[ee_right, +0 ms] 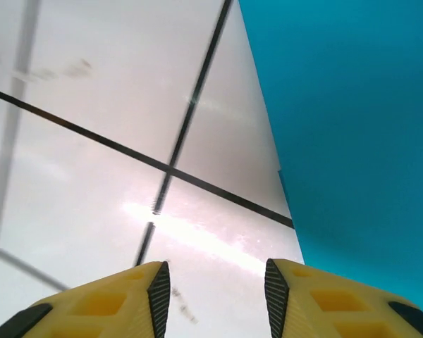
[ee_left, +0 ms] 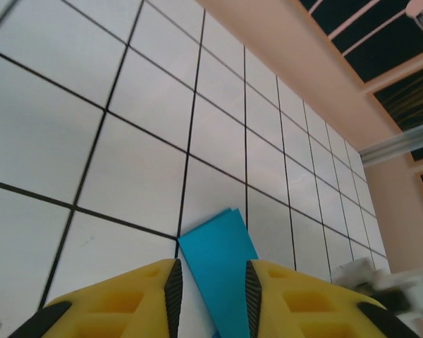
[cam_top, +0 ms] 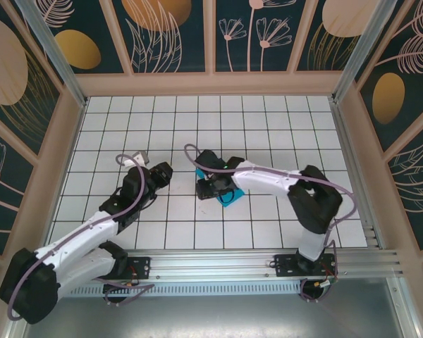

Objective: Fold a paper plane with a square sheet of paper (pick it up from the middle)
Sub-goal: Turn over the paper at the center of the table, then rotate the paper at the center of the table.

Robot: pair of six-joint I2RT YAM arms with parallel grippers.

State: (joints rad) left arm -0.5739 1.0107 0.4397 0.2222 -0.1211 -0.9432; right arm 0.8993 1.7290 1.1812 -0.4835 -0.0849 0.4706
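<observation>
**A:** From above, where's the paper?
**B:** The blue paper [cam_top: 229, 197] lies mid-bench [cam_top: 268, 120], partly hidden under the right end effector [cam_top: 210, 187]. The left end effector [cam_top: 162, 171] sits near it, to its left.
**A:** Left wrist view?
**B:** The fingers [ee_left: 173, 282] are a bit apart and hold nothing. The paper lies flat just ahead.
**A:** Right wrist view?
**B:** The fingers [ee_right: 158, 289] are apart and empty over bare tile. The paper is close on the right.
</observation>
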